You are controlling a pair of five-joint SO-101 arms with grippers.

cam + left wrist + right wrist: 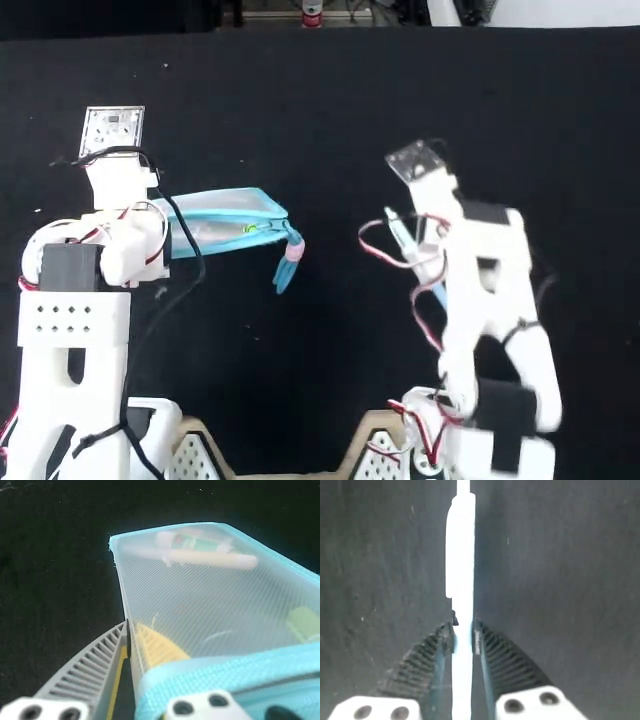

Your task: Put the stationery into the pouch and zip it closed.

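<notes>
Translucent mesh pouch [225, 222] with light-blue zip trim is held up above the black table [330, 110], just beside the left arm and stretching away from it toward the middle. At its far end a pink zip pull [293, 252] and a short light-blue strap [283, 272] hang loose.

In the left wrist view, the left end effector [133, 630] pinches a corner of the pouch [210, 605]. One ribbed grey finger [100, 655] sits outside the mesh, and the other shows yellowish through the mesh. Inside the pouch, near its far edge, lie a cream-coloured stick [210, 558] and a white-and-green tube [197, 542], touching each other. A pale green piece [305, 622] sits apart from them, nearer the zip trim; what it is cannot be told.

The right arm stands well apart from the pouch, on the other side of the table. The right end effector [463, 627] is pressed together on a slim white and light-blue pen [461, 555], which runs straight out beyond the fingertips over the bare table. From above, the pen [400, 232] juts out of the arm's front end, angled toward the pouch side.
</notes>
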